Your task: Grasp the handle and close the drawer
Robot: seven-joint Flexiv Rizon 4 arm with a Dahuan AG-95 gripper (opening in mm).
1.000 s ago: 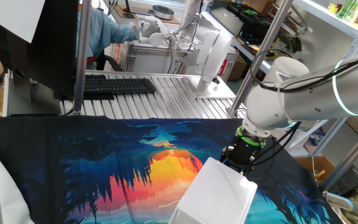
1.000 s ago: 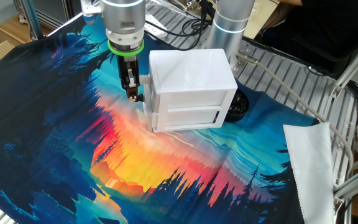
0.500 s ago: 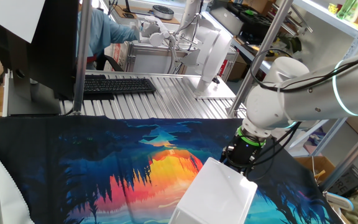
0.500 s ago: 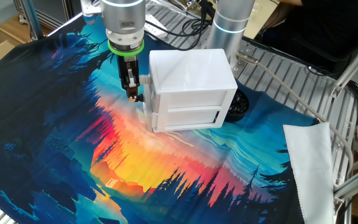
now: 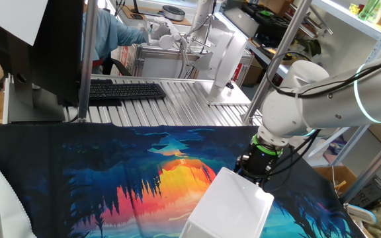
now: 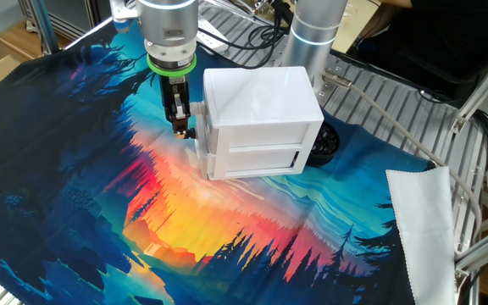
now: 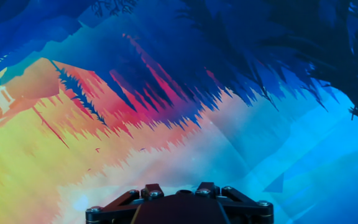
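- Across the whole table I see a printed cloth (image 6: 100, 195) of dark trees and an orange and blue sunset, laid over a ribbed metal tabletop (image 5: 177, 99) that shows bare along the far side.
- Behind the table, one fixed view takes in a crowded workshop: a dark monitor (image 5: 45, 46), a black keyboard (image 5: 126, 90), shelving and a seated person in blue.
- My arm (image 5: 323, 99) comes in from the right of that view, its wrist dropping behind the white box (image 6: 257, 119).
- That box sits near the middle of the cloth; its drawer (image 6: 257, 157) faces the other fixed camera, and I cannot tell whether it is fully in.
- A white cloth (image 6: 426, 229) lies on the table edge, well apart from the box.
- My gripper (image 6: 179, 125) points down just beside the box's left side, near a small white tab (image 6: 198, 111) there; whether it touches, I cannot say.
- As for the fingers, I cannot tell their state for sure.
- From the hand view I get only the cloth and a cut-off dark part of the hand.
- Open cloth lies left and front of the box.
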